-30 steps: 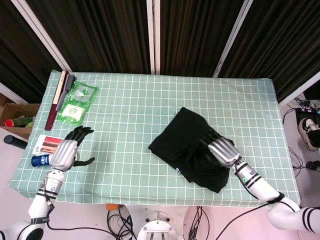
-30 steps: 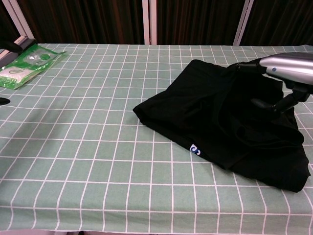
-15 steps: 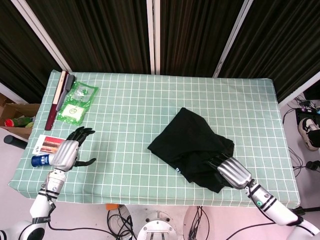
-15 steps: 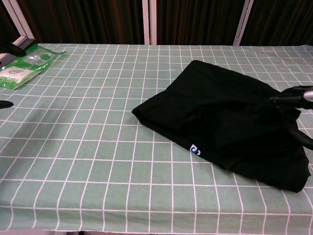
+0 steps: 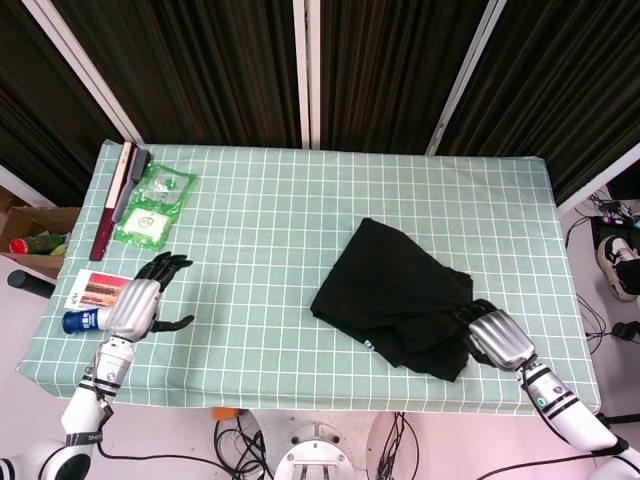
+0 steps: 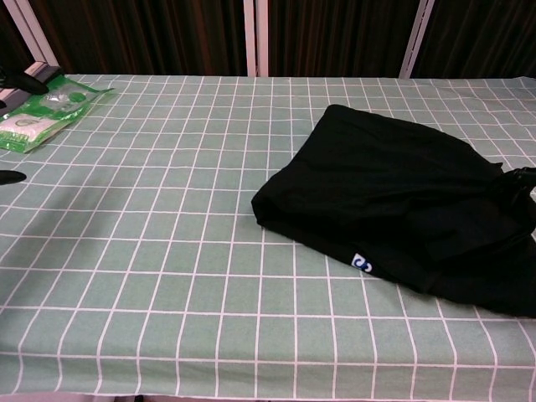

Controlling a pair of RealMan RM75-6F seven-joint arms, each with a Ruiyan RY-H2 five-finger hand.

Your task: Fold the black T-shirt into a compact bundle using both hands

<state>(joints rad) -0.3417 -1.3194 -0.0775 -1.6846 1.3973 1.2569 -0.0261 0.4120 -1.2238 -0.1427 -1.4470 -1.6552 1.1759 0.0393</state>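
Left hand [image 5: 133, 305] spread; right hand [image 5: 497, 340] curled

Black T-shirt [image 5: 400, 295] on green, white-gridded tablecloth [image 5: 260, 230].

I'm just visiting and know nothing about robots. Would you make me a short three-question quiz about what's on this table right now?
1. True or false: the black T-shirt lies spread out flat with both sleeves showing.
2. Which robot hand is at the shirt's edge? A) left B) right C) neither
3. Fill in: the green packet lies near the table's far ____ corner, as the head view shows it.

Key
1. False: it is a folded heap.
2. B: the right robot hand is at the shirt's near right edge; the left robot hand rests apart, fingers spread, holding nothing.
3. left
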